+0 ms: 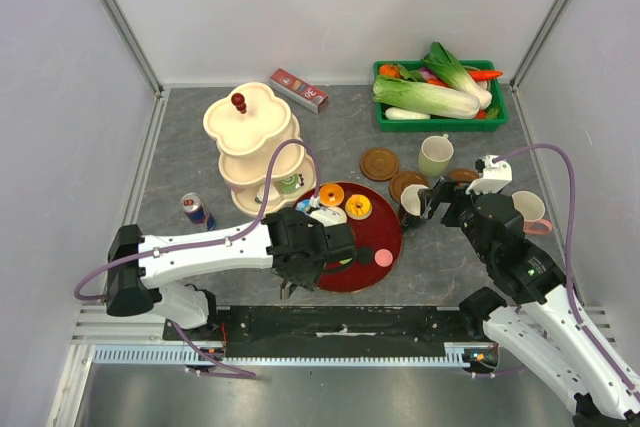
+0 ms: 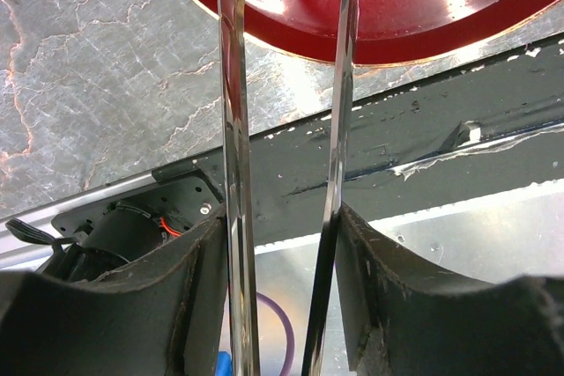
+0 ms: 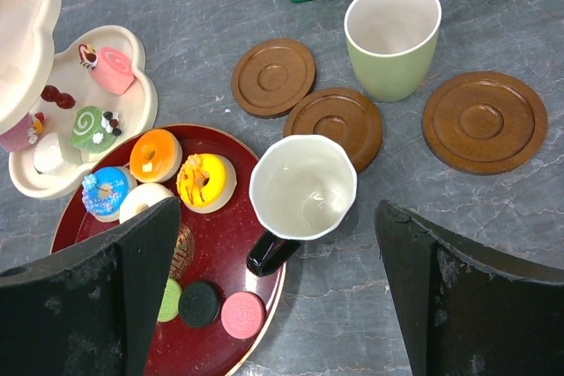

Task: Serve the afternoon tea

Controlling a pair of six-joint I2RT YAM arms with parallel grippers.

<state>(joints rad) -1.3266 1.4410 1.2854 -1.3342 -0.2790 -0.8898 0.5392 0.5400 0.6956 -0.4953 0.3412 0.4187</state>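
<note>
My left gripper point(image 2: 282, 217) holds a pair of metal tongs point(image 2: 231, 129). Their blades stand slightly apart and reach over the near rim of the red tray point(image 2: 397, 33). Whether the tips hold anything is cut off at the frame's top edge. The tray carries donuts point(image 3: 206, 180) and round sweets point(image 3: 243, 315). My right gripper point(image 3: 275, 217) hangs open above a black mug point(image 3: 302, 187) with a white inside, standing at the tray's right edge. A pale green mug point(image 3: 392, 37) stands among three brown coasters point(image 3: 333, 125). Swirl cakes point(image 3: 113, 70) sit on the cream tiered stand point(image 1: 250, 127).
A green crate point(image 1: 440, 122) of vegetables stands at the back right. A red box point(image 1: 299, 90) lies at the back and a drink can point(image 1: 196, 211) left of the stand. A pink mug point(image 1: 528, 212) sits by the right arm.
</note>
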